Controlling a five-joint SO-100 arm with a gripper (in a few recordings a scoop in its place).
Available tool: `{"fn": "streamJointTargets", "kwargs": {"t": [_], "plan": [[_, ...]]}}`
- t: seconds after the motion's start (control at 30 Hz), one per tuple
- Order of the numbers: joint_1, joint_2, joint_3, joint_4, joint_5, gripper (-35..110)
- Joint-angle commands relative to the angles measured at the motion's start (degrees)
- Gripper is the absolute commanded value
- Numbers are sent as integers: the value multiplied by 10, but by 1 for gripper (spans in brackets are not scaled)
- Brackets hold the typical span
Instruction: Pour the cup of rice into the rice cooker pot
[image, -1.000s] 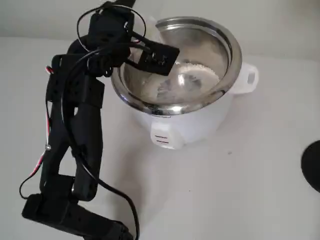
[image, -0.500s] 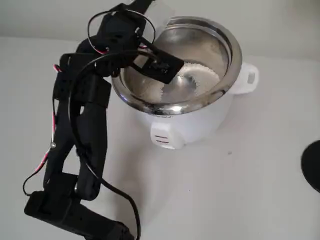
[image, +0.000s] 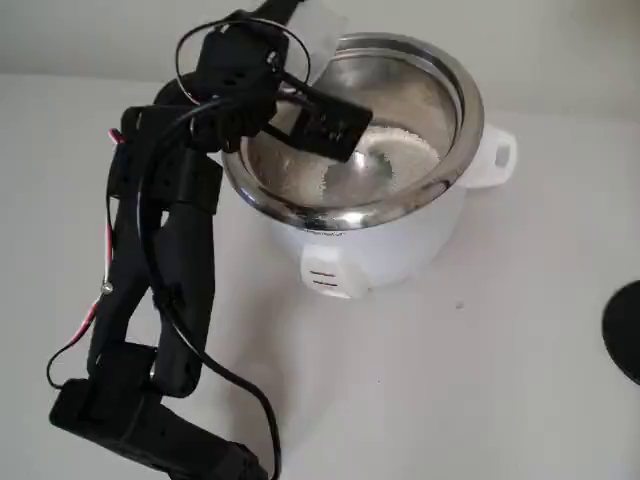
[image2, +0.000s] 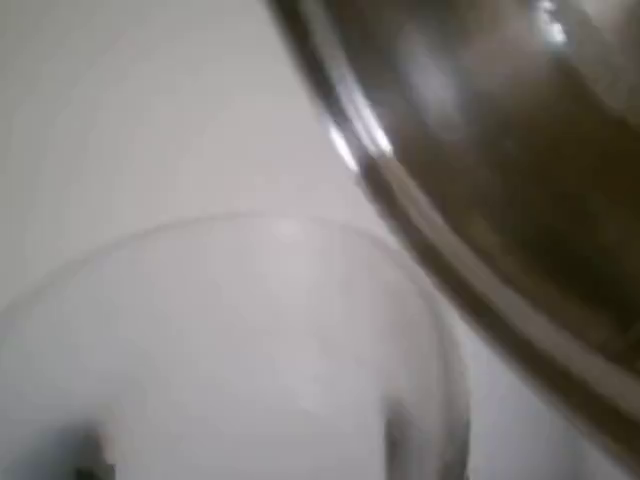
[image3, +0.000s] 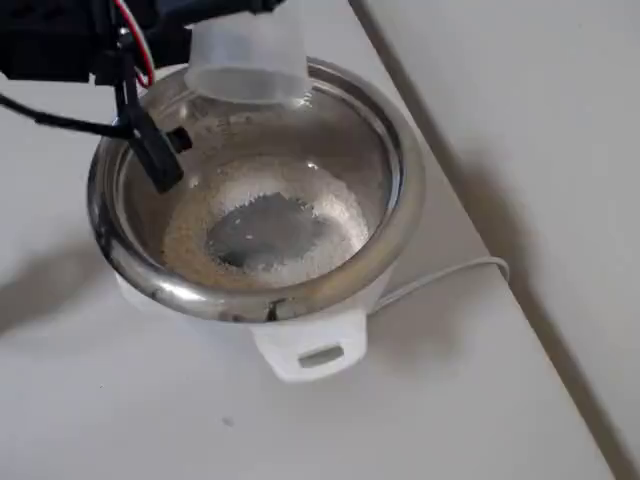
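The black two-finger gripper (image3: 215, 15) has hold of the small translucent whitish plastic cup (image3: 248, 55), its jaws closed on the cup's upper part, as far as I can make out. It holds the cup tipped, mouth down, over the far edge of the large shiny stainless-steel rice cooker pot (image3: 400, 170). In the wrist view the cup (image2: 230, 350) looks clear right through, with no grains in it that I can see, and the pot's flared rim (image2: 420, 230) runs just beside it.

Below the gripper, the white rice (image3: 330, 215) lies in the bottom of the pot as a pale ring of grains around a bare patch of steel. In the fixed view the same pale mass (image: 400, 150) sits low in the bowl, beyond the gripper's black body.

So the pour looks to me as good as done: the grains are in the pot and the cup seems empty. What is left, I would say, is to right the cup, carry it clear of the rim and set it on the white table (image: 500, 350).
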Motion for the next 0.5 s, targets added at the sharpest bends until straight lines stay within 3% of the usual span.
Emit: {"fn": "streamJointTargets", "kwargs": {"t": [0.0, 0.23, 0.47], "plan": [[-25, 23, -54, -10, -147, 13], [-134, 62, -76, 19, -425, 13], [-213, 87, -67, 116, -558, 13]]}}
